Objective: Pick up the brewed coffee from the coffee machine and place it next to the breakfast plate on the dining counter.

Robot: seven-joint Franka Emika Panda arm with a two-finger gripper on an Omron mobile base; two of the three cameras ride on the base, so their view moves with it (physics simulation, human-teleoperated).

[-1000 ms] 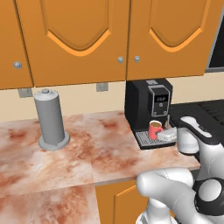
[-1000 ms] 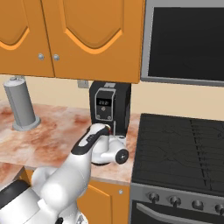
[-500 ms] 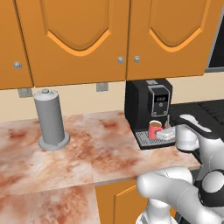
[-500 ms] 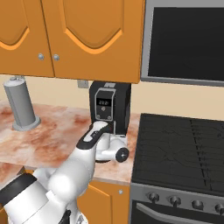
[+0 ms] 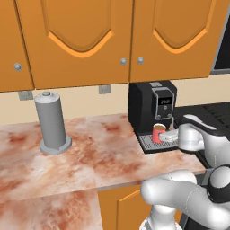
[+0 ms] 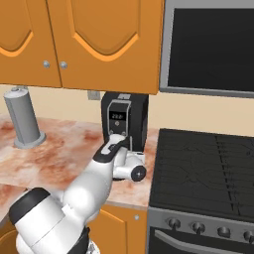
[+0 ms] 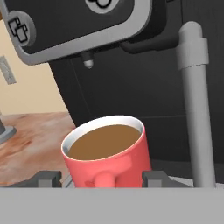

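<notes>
Right now the red mug [image 7: 106, 153] sits on the coffee machine's [image 5: 150, 108] grated drip tray [image 5: 150, 143], under the spout, full nearly to the rim with light brown coffee. The gripper [image 7: 103, 179] has it bracketed: one dark fingertip [image 7: 46, 178] shows on each side of the mug's lower body, the handle facing the camera between them.

What worries me is the fill level. If the fingers pinch off-centre or catch the handle stub, I'd expect the mug to twist or tip on the tray and slop coffee over the grate. A lift that rises too steeply could also knock the rim against the spout just above it, or brush the grey steam pipe [image 7: 197, 105] standing just beside the mug.

As for the fingers, they stand partly apart, straddling the mug. Whether the pads are pressing its sides or a sliver of gap remains, I cannot tell; the mug rests on the tray, not lifted.
</notes>
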